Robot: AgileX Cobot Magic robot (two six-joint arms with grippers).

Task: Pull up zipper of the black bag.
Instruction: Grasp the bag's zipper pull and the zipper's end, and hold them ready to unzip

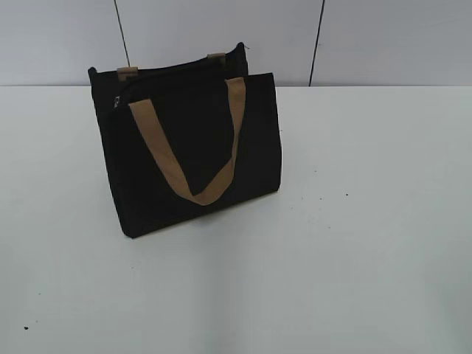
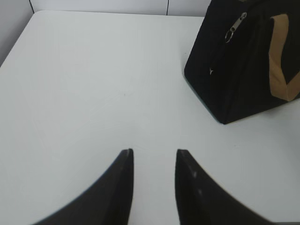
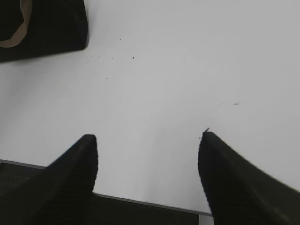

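Item: black bag [image 1: 192,155], standing upright on the white table [image 1: 354,258], toward the far left of centre in the exterior view. Boxy black fabric; one tan handle [image 1: 193,158] hangs down its front face, and two tan strap ends show at the top edge.

Item: zipper [image 2: 236,27]. Silver slider and ring pull sit at the bag's upper corner on the end facing my left arm; the pull dangles free. The track runs along the top edge, and how much of it is closed I cannot tell.

Item: my left gripper [image 2: 154,161]. Fingers apart by a narrow gap, holding nothing, over bare table, well apart from the bag.

Item: my right gripper [image 3: 147,150]. Fingers spread wide, empty, near the table's front edge.

Progress: as I judge it, nothing begun. Approach, bracing the bag, grasping the pull and drawing it along all remain.
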